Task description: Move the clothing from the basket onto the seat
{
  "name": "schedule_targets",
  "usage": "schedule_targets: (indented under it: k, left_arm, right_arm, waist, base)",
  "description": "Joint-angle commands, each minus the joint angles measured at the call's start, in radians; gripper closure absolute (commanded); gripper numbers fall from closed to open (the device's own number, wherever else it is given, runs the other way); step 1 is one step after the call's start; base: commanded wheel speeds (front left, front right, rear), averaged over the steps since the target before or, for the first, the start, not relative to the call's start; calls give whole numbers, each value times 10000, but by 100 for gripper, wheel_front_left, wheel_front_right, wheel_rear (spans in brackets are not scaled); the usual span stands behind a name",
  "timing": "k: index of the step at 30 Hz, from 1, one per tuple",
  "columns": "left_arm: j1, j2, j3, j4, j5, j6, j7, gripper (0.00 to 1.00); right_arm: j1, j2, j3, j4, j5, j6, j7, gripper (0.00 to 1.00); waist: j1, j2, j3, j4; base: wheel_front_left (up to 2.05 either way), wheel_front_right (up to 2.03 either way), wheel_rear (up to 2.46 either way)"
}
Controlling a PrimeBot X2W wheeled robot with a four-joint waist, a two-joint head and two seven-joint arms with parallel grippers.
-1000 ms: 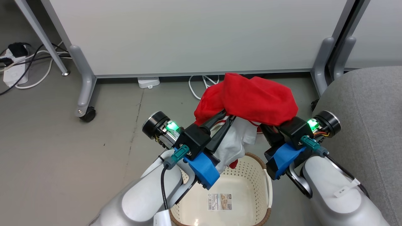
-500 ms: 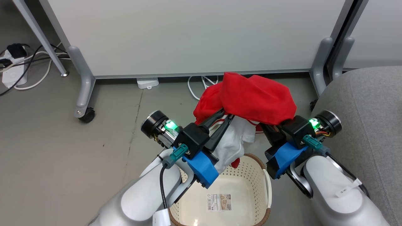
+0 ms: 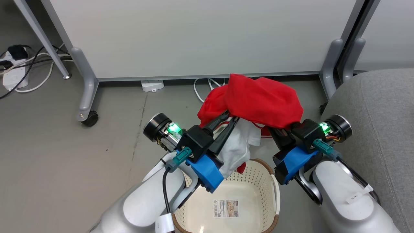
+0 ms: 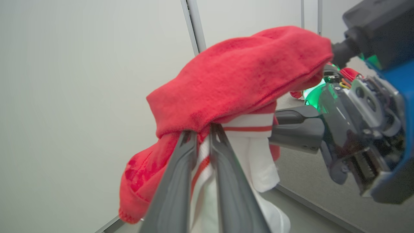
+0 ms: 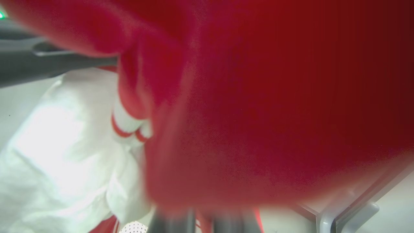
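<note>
Nearest in the head view, the left forearm [image 3: 145, 207] and the right forearm [image 3: 343, 194] rose from the bottom edge and leaned inward toward each other, two arms in all. Between them one basket [image 3: 260, 181], cream with a brown rim, stood on the floor [image 3: 64, 155]. On its bottom was one label [image 3: 226, 208], but the print was too small to read. A white tag [image 3: 355, 195] on the right forearm carried a few marks, also not readable.

Above the basket, the left end effector [image 4: 203, 134] pointed up and to the right. Its two fingers were almost together and pinched the white-and-red striped trim of the clothing [image 3: 262, 100]. The right end effector [image 3: 282, 136] pointed up and to the left. It was closed on the red cloth, which covered its fingertips. A green light [image 3: 174, 128] glowed on the left wrist and a second green light [image 3: 323, 127] on the right wrist.

The clothing hung in the air between the two end effectors, above and beyond the basket. It was a red bundle on top with a white part drooping toward the far rim of the basket. I could not tell if it touched the rim, or how many garments the bundle had. The grey seat [image 3: 381, 129] was at the right, just beside the right arm.

Farther away, a white partition [image 3: 200, 35] stood on grey legs with one castor [image 3: 90, 118] at the left. Cables [image 3: 207, 89] lay under it, and a power strip [image 3: 13, 76] lay at the far left.
</note>
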Motion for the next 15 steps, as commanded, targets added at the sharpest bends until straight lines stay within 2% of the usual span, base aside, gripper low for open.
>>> schedule_targets:
  k: [1,15]
  left_arm:
    - [30,-2,58,26,-43,16,-49,0]
    - [141,59,153,-110,133,92,-49,0]
  right_arm:
    - [140,21,-28,-31,54,-3,-42,100]
    - [339,119,-403,-100,268,-3,-42,100]
  waist:
    - [0,0,-1,-5]
    - [0,0,106,59]
  base:
    - [0,0,0]
    - [0,0,0]
